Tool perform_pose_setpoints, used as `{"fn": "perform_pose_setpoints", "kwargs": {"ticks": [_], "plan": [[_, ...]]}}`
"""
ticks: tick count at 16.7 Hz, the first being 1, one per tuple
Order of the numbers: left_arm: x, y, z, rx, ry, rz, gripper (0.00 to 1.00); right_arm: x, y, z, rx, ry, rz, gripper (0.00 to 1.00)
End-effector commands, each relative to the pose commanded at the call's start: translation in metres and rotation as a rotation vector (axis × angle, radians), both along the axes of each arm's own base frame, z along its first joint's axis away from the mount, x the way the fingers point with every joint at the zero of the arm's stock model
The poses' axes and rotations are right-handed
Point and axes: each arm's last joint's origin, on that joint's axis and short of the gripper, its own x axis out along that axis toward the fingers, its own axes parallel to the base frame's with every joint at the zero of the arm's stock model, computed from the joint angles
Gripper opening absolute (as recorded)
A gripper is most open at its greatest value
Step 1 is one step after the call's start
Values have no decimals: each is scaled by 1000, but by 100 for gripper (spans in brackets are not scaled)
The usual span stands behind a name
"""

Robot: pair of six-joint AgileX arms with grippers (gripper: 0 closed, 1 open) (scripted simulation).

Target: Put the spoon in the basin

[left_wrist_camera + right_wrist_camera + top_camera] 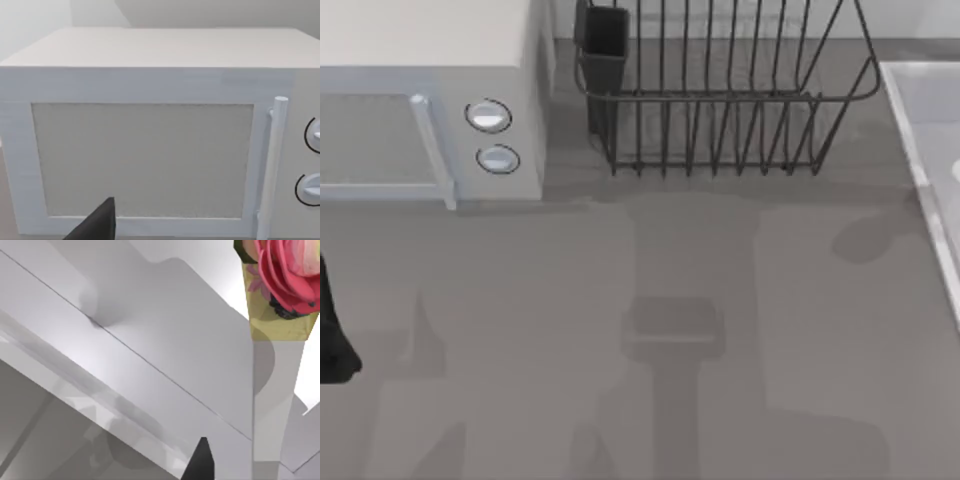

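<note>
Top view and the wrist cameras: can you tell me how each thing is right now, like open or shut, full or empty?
microwave: door shut, handle upright.
dish rack: standing upright, nothing between its wires; a dark cup holder hangs on its end.
basin: at the table's right edge, only its rim and a bit of the inside in view.
left arm: parked at the table's left edge.

Matt grey table [520, 330], black wire dish rack [720, 110], smooth pale basin [930, 150]

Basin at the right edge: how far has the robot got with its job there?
Nothing visibly done. In hand: the right gripper hangs over the basin rim; the left arm is parked beside the microwave. Left: seemingly the whole spoon delivery.
</note>
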Motion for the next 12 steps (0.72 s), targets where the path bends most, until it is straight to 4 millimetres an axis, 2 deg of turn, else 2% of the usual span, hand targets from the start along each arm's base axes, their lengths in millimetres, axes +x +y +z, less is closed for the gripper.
{"fn": "perform_pose_setpoints", "kwargs": {"ticks": [5, 12], "plan": [[0, 0, 0, 0, 0, 0, 100, 11, -8, -18, 0, -19, 12, 0], [0, 0, 0, 0, 0, 0, 100, 13, -6, -19, 0, -25, 15, 0]]}}
